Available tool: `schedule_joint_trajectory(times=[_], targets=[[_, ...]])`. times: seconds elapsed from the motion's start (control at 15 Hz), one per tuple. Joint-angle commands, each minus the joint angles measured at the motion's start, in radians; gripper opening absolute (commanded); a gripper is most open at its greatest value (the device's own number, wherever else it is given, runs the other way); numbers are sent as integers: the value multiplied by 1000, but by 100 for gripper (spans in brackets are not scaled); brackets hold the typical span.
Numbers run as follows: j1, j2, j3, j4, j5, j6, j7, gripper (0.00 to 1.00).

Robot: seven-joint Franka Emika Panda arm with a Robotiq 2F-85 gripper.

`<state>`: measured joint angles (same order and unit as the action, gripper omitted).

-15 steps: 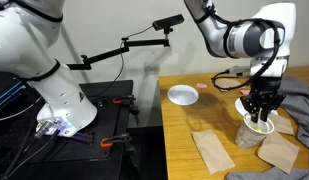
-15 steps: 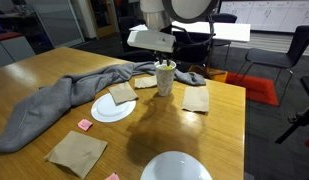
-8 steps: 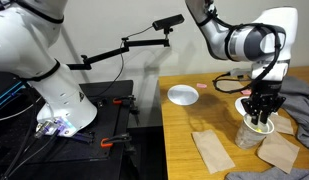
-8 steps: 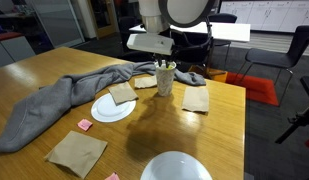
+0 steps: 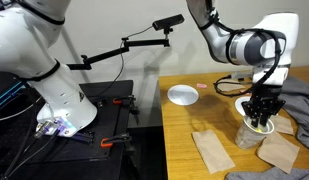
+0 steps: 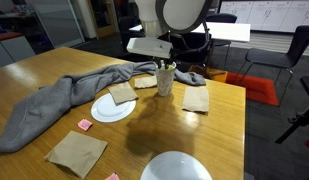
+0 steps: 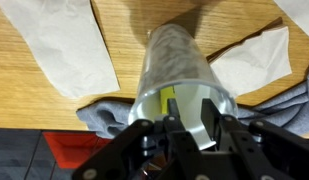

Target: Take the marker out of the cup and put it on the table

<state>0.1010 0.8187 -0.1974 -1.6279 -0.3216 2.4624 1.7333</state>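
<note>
Wrist view: the claw [image 7: 184, 130] is lowered into the mouth of the cup [image 7: 179, 60], with its fingers inside the white rim. The yellow marker [image 7: 170, 101] stands inside the cup, leaning against the inner wall, and lies next to one finger. The gap between the fingers is partly hidden, but they are still part open and not clamped on the marker.

The claw descends vertically because the marker rests upright in a narrow, tapered vessel. Access from above is the only approach that does not strike the cup wall. In both exterior views the claw [image 5: 259, 112] sits directly over the cup [image 6: 165, 82], which stands upright on the tabletop [image 6: 144, 135].

Surroundings:
- Brown paper napkins [image 6: 196, 98] lie flat just beside the cup, with another napkin [image 6: 77, 152] further along the tabletop.
- A grey cloth [image 6: 49, 108] is draped across the tabletop and reaches close to the cup base.
- A white plate [image 6: 102, 112] carries one more napkin.
- A shallow white dish [image 5: 182, 95] stands well apart from the cup.

Assessment: nothing blocks a straight upward withdrawal. The cup looks light, so a tilted pull may drag or tip it. Bare wood for setting the marker down is limited near the cup. More open wood lies between the plate and the dish.
</note>
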Motion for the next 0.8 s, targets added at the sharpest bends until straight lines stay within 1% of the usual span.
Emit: schedule_joint_trajectory(times=[0.0, 0.73], targets=[[7, 24, -15, 39, 38, -21, -40, 32], [14, 59, -30, 71, 43, -53, -30, 33]])
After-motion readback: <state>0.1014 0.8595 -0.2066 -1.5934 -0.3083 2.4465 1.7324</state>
